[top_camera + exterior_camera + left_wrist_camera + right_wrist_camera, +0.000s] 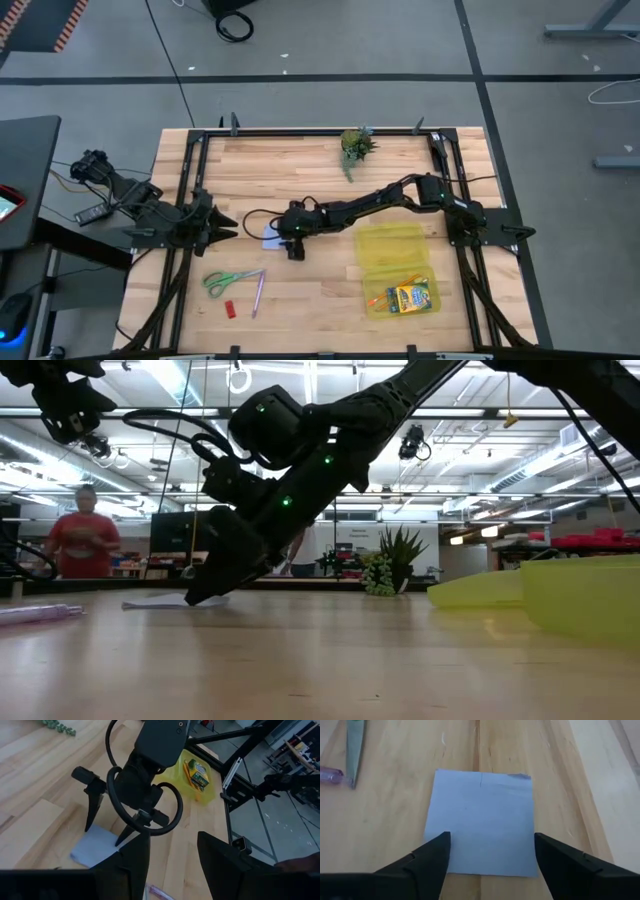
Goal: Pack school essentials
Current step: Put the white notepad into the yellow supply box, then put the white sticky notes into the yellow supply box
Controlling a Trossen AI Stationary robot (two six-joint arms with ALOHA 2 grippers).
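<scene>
A light-blue square note pad (482, 820) lies flat on the wooden table (320, 310) near its middle. My right gripper (490, 840) is open and low over the pad's near edge, slanting down, with one fingertip (442, 840) at each of the pad's side edges. Toward the near left lie the green-handled scissors (228, 281), the pinkish pen (258, 292) and the red eraser (229, 309). The crayon box (410, 297) and an orange pencil (383, 298) lie in the yellow case (385, 245). My left gripper (172, 865) waits open at the table's left edge. My right gripper has its fingertips down by the note pad's two opposite side edges (431, 827), near the corners closest to it. It slants down from the table's right side. Whether the tips touch the pad I cannot tell. The pad lies flat on the table.
A small green potted plant (355, 145) stands at the far edge. The open yellow case takes up the near right. A black frame (300, 131) runs round the table. A person (85, 545) stands in the room beyond.
</scene>
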